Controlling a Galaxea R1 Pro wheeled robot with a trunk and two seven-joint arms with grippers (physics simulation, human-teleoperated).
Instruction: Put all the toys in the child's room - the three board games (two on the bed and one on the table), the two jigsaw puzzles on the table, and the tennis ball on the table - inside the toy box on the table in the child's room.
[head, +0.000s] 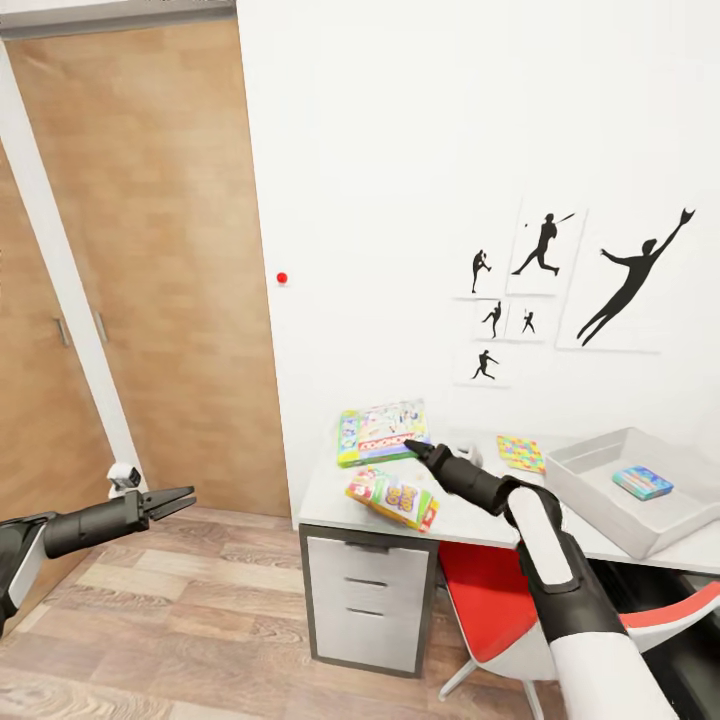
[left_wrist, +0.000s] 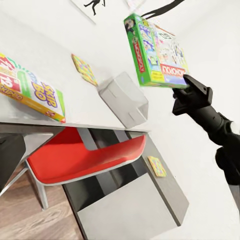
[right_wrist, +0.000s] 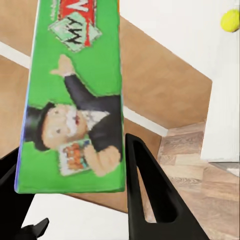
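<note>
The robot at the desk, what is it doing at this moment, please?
The right claw is shut on a green board game, holding it up above the table. A second, yellow board game lies on the table near the edge, and a jigsaw puzzle lies beside the grey toy box, which already holds a small blue box. The left claw hangs open, away from the table.

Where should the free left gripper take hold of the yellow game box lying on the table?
Probably at its corner by the table front edge, coming in level from the front. The yellow game box lies flat, so only its thickness fits between the fingers of the left gripper, and that corner seems to reach the edge.
</note>
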